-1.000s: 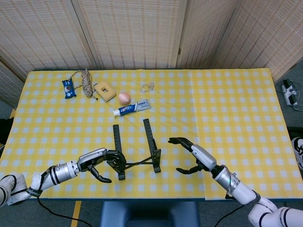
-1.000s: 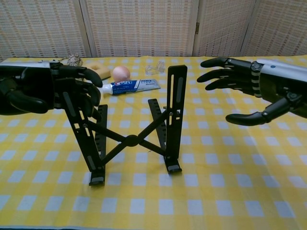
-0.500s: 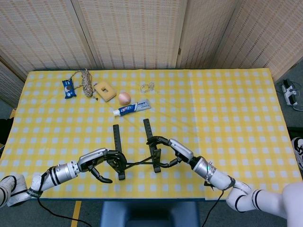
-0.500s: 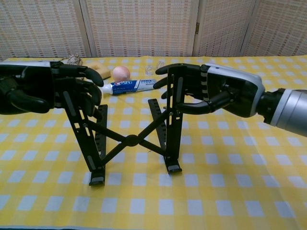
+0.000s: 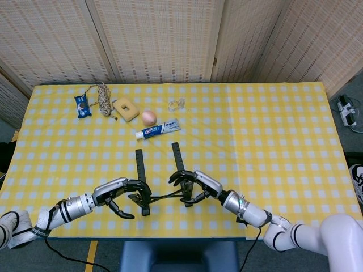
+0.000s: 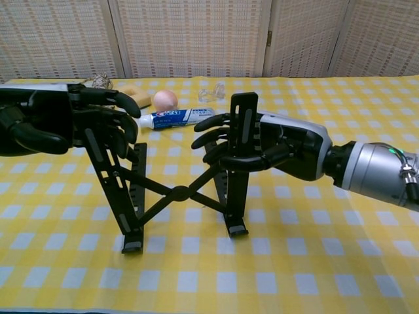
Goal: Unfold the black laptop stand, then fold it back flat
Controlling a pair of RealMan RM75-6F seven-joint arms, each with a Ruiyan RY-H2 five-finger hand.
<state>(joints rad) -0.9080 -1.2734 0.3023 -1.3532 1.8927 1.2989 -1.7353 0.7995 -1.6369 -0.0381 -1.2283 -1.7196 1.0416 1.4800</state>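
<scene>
Surface: a table [image 5: 272, 130] under a yellow-and-white checked cloth, its near edge toward the robot.
Room: pale woven folding screens [image 5: 164, 39] stand behind the table; grey floor shows at the right.
Laptop stand [image 6: 180, 193]: black, opened up near the front edge, two slotted arms raised and joined by crossed braces.
Left hand [image 6: 62, 124]: fingers wrapped round the stand's left arm, holding it.
Right hand [image 6: 265, 147]: closed round the stand's right arm, fingers behind, thumb in front.
Far side: toothpaste tube [image 5: 157, 130], egg [image 5: 148, 117], yellow sponge [image 5: 126, 109], twine coil [image 5: 103, 99], blue packet [image 5: 83, 105], small clear item [image 5: 176, 104].
</scene>
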